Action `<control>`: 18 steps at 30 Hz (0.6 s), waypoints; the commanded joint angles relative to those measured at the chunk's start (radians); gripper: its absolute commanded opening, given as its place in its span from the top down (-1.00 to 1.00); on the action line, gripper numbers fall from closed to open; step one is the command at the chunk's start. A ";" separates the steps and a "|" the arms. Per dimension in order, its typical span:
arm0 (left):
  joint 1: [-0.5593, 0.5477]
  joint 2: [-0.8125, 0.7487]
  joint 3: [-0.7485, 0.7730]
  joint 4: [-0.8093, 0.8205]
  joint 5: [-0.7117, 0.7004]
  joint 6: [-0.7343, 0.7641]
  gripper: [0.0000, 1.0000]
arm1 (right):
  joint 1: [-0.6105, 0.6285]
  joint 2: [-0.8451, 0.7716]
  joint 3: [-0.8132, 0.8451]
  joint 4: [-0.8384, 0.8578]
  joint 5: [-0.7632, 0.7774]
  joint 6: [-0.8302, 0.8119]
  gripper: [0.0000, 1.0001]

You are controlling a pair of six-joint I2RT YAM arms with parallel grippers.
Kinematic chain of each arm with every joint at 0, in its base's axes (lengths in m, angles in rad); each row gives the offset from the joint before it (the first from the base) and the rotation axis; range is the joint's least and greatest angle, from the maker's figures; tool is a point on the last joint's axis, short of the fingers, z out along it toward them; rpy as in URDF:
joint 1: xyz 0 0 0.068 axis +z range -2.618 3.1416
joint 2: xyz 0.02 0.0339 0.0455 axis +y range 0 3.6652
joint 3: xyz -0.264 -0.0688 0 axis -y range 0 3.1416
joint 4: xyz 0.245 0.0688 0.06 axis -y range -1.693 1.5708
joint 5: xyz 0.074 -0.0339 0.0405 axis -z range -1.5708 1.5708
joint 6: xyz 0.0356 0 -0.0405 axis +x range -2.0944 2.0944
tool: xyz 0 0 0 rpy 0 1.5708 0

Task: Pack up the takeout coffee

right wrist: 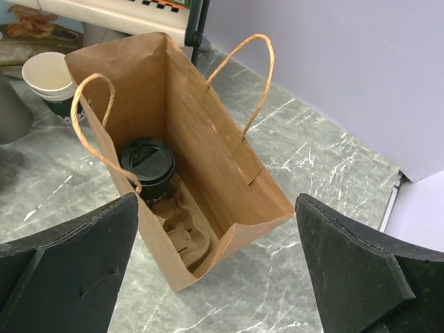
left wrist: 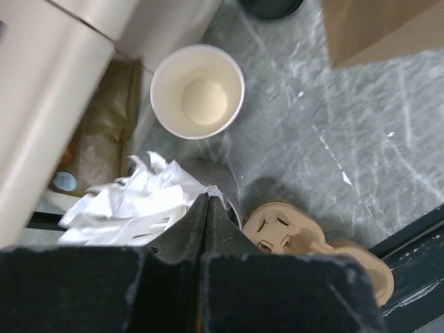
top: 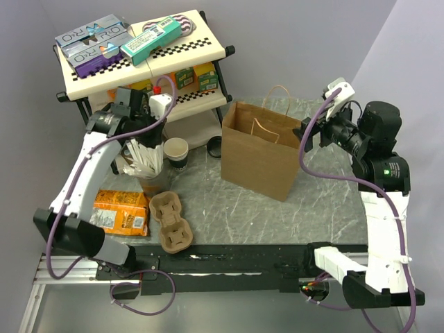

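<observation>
Inside the brown paper bag (right wrist: 187, 118) a takeout coffee (right wrist: 148, 165) with a black lid stands in a pulp carrier (right wrist: 182, 232). My right gripper (right wrist: 216, 198) hovers above the bag (top: 260, 149), open and holding nothing; from above the right gripper (top: 313, 132) is at the bag's right side. A second cup (top: 176, 152), lidless with a dark base, stands on the table, and a black lid (top: 214, 145) lies nearby. My left gripper (left wrist: 207, 201) is shut, its tips at the cup of white sticks (left wrist: 132, 205), with the lidless cup (left wrist: 198, 92) beyond. Whether it pinches a stick is hidden.
A pulp carrier (top: 171, 220) and an orange packet (top: 121, 211) lie at the front left. A three-level shelf (top: 208, 48) with boxes stands at the back left, close behind my left gripper (top: 142, 135). The bag's rope handles (right wrist: 239, 76) stick up.
</observation>
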 commanded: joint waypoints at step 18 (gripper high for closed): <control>0.002 -0.144 0.465 0.216 0.486 -0.042 0.99 | -0.005 0.089 0.193 -0.026 0.093 0.053 -1.00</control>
